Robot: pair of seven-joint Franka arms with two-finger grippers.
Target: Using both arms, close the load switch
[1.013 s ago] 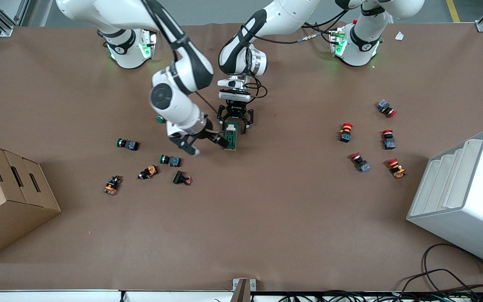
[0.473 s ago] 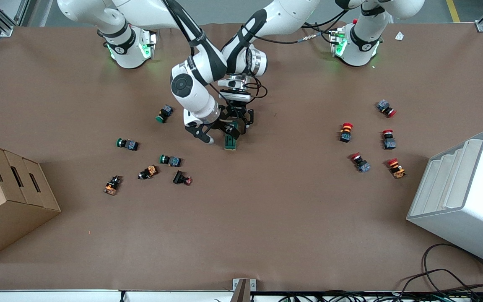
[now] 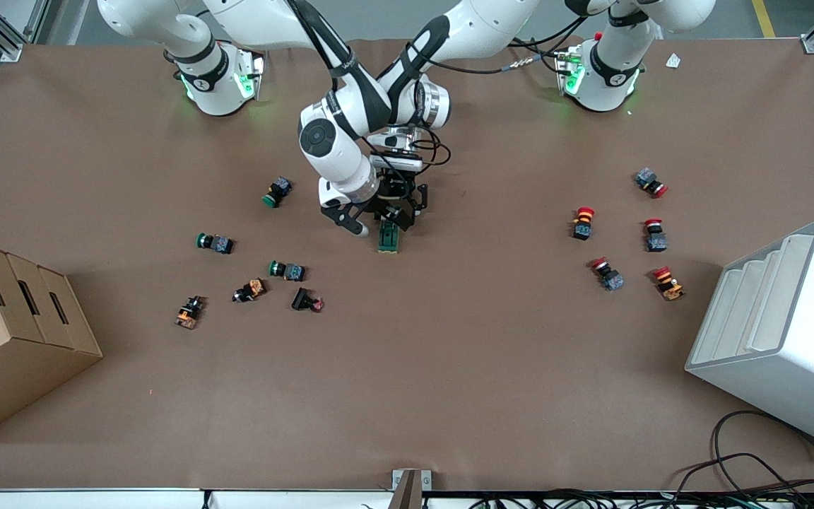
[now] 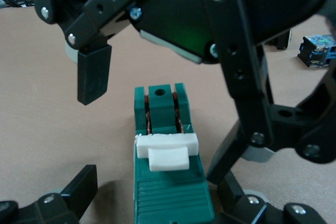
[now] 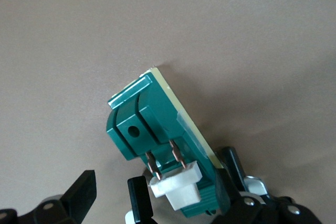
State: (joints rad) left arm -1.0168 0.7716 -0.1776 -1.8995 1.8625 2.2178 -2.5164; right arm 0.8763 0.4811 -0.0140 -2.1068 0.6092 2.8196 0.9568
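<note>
- The load switch [image 3: 389,237] lies flat on the brown counter [image 3: 449,353], midway between the two arms' ends, lengthwise toward the front camera, its white lever tab [image 4: 167,150] facing up.
- The left claw [image 3: 400,208] is down at the switch's end nearer the bases; the left wrist view shows its fingers [image 4: 79,195] spread to either side of the green body, apparently not pressing it. I judge it is placed to steady the body.
- The right claw [image 3: 372,219] sits low beside it, a finger [image 4: 94,74] hanging just above the counter beside the copper-contact end; its fingers stand apart, gripping nothing. It looks poised to push the tab.
- The claws crowd each other closely, so collision is the main risk.
- Green and orange push buttons [image 3: 287,270] lie scattered toward the right arm's end, red ones [image 3: 582,221] toward the left arm's; none obstructs.
- A cardboard box [image 3: 11,332] and a white rack [image 3: 781,332] stand well apart.
</note>
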